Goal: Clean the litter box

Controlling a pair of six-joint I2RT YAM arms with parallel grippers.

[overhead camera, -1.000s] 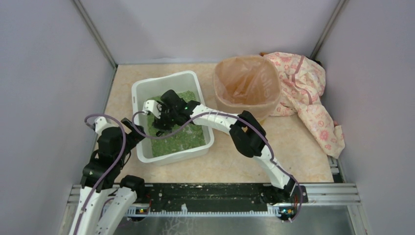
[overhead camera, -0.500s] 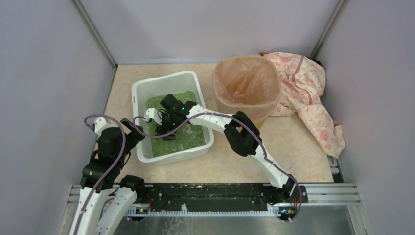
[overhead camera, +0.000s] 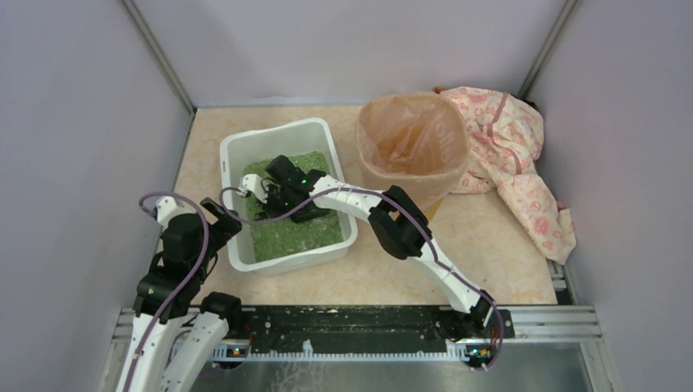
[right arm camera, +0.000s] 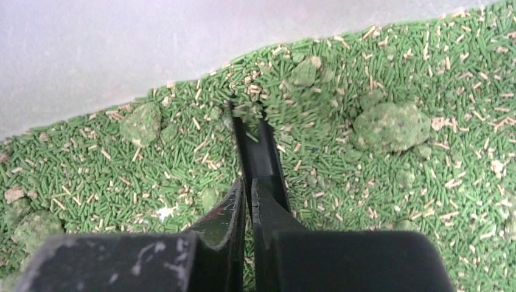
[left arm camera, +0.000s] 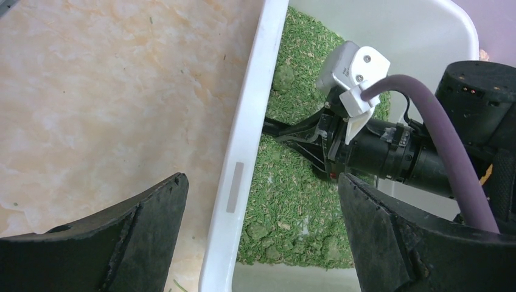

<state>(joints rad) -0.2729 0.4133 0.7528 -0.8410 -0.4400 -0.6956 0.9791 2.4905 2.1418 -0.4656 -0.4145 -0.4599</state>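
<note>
top: I look down from above the near edge | left wrist: near litter box [left arm camera: 243, 152] left wall, facing far | right wrist: tight on green litter [right arm camera: 122, 170] | all share that box

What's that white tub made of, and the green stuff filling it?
White rectangular tub: looks like smooth, slightly glossy moulded plastic, judging by its rounded rim. Green filling: small matte pellets, perhaps pressed plant fibre, with paler bits and lumpy clumps; exact material unclear.

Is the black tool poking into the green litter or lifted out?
In. The right gripper pinches the black tool, and its far tip is buried under the green litter.
</note>
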